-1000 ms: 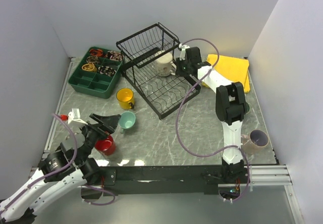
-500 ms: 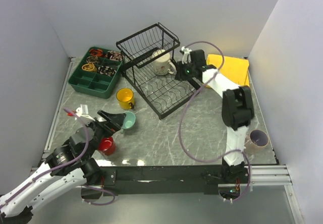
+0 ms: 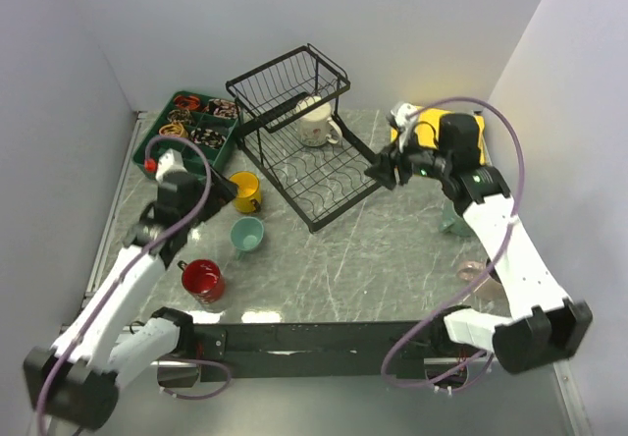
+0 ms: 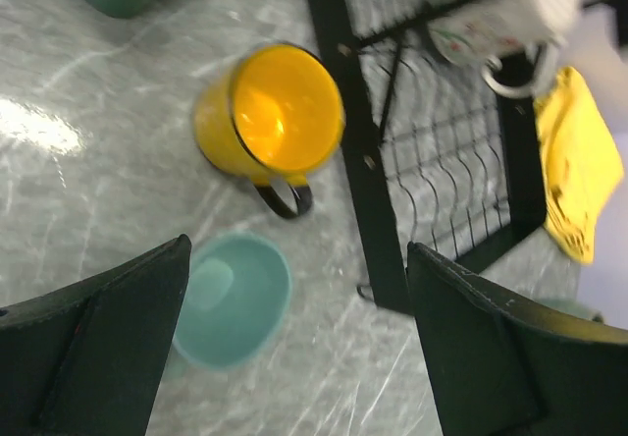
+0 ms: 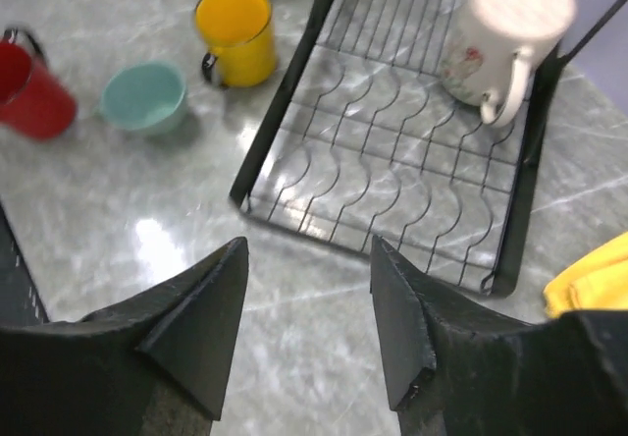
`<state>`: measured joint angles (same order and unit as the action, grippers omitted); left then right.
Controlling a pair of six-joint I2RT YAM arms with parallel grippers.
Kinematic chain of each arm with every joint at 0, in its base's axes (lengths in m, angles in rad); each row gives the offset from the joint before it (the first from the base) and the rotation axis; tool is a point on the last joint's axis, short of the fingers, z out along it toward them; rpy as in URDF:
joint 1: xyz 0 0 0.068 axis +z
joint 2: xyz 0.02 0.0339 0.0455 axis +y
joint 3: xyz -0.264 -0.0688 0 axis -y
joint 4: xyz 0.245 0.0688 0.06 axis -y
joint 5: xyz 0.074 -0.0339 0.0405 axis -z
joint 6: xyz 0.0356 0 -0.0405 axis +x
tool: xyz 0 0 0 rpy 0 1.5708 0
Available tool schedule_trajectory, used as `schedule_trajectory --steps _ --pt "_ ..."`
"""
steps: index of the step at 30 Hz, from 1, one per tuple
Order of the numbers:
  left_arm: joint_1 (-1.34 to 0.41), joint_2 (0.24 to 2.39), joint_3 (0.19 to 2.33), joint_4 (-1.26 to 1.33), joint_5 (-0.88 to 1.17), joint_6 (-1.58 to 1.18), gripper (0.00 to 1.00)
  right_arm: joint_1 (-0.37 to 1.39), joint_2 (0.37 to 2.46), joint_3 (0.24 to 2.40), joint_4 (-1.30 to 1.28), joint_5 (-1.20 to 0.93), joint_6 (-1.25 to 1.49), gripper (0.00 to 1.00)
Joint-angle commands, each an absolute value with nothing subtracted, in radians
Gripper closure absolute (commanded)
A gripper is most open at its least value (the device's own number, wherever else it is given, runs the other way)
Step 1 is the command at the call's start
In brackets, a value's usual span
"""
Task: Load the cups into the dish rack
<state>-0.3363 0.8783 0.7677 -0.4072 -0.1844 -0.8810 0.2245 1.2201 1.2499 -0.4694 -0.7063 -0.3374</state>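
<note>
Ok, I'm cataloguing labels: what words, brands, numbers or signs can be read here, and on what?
None can be read.
The cream mug in the dish rack has a small red-and-green print, too blurred to tell whether it holds letters.
The yellow mug, teal mug and red mug show no markings.

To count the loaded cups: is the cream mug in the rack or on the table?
In the rack. The cream mug rests on the tray wires, inside the black frame.
</note>
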Motion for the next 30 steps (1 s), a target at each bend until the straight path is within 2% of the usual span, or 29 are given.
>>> schedule_trajectory --steps 1,8,12,16,18,21,24,30 --pt "-0.178 1.055 0.895 -0.397 0.066 -0.853 0.04 0.161 1.096 1.123 -0.552 -0.791 -0.419 0.38" --pt "-0.172 1.342 1.069 -0.506 0.003 -0.795 0.04 0.048 0.922 0.942 -0.479 -0.91 -0.413 0.29" --pt "-0.173 1.405 1.086 -0.523 -0.043 -0.779 0.01 0.005 0.874 0.853 -0.401 -0.963 -0.371 0.22" --pt "-0.172 1.45 1.075 -0.503 -0.054 -0.772 0.07 -0.034 0.87 0.822 -0.371 -1.012 -0.354 0.22" --pt "-0.172 1.482 1.078 -0.479 -0.029 -0.769 0.14 -0.041 0.879 0.819 -0.374 -1.022 -0.36 0.22" --pt "-0.173 1.526 1.092 -0.459 -0.017 -0.764 0.16 -0.046 0.896 0.815 -0.382 -1.041 -0.365 0.22" --pt "-0.173 1.568 1.109 -0.442 -0.02 -0.744 0.26 -0.049 0.894 0.81 -0.384 -1.046 -0.364 0.21" --pt "-0.173 1.647 1.16 -0.451 -0.078 -0.689 0.31 -0.057 0.894 0.799 -0.376 -1.051 -0.359 0.21"
